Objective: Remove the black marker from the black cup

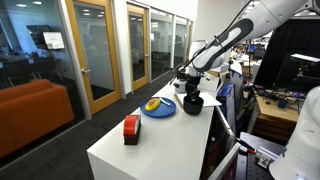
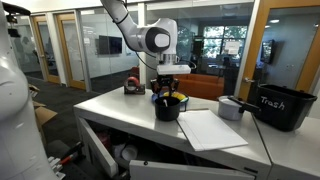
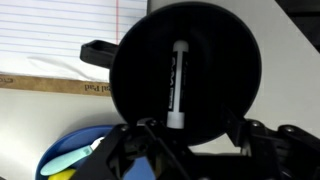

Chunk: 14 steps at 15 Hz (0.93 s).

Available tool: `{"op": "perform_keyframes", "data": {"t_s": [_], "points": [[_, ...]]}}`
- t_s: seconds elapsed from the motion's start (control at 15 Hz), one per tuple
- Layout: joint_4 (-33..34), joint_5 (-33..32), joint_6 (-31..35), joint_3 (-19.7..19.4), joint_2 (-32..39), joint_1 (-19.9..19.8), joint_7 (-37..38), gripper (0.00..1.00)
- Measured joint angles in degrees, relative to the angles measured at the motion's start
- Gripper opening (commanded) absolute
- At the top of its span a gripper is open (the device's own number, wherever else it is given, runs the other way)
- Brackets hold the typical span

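Note:
The black cup (image 3: 225, 60) fills the wrist view, seen from straight above, with its handle to the left. The black marker (image 3: 177, 85) lies inside it, with a dark body and a white end pointing toward my gripper. My gripper (image 3: 192, 140) is open, right above the cup, with a finger on either side of the cup's near rim. In both exterior views the gripper (image 1: 190, 84) (image 2: 169, 84) hangs just over the cup (image 1: 192, 103) (image 2: 167, 108). The marker is not visible in the first exterior view.
A blue plate (image 1: 158, 108) (image 3: 70, 150) holding a yellow item sits beside the cup. A lined notepad (image 2: 210, 128) (image 3: 50, 40) lies next to it. A red and black object (image 1: 131, 128) stands near one table end. A black trash bin (image 2: 282, 108) and a grey container (image 2: 232, 107) stand at the other.

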Motion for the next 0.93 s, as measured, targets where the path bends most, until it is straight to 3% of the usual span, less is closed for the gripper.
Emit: {"op": "perform_keyframes", "data": {"t_s": [0.27, 0.53, 0.73, 0.87, 0.93], "points": [[-0.8, 1.9, 1.5, -0.1, 0.0, -0.4, -2.8, 0.74], [-2.2, 2.5, 3.4, -0.4, 0.0, -0.8, -5.3, 0.72], [-3.7, 3.3, 4.8, -0.8, 0.1, -1.2, -7.3, 0.65], [-4.7, 4.1, 5.8, -1.1, 0.3, -1.5, -8.8, 0.53], [-5.1, 4.7, 6.1, -1.2, 0.3, -1.7, -9.7, 0.37]]}}
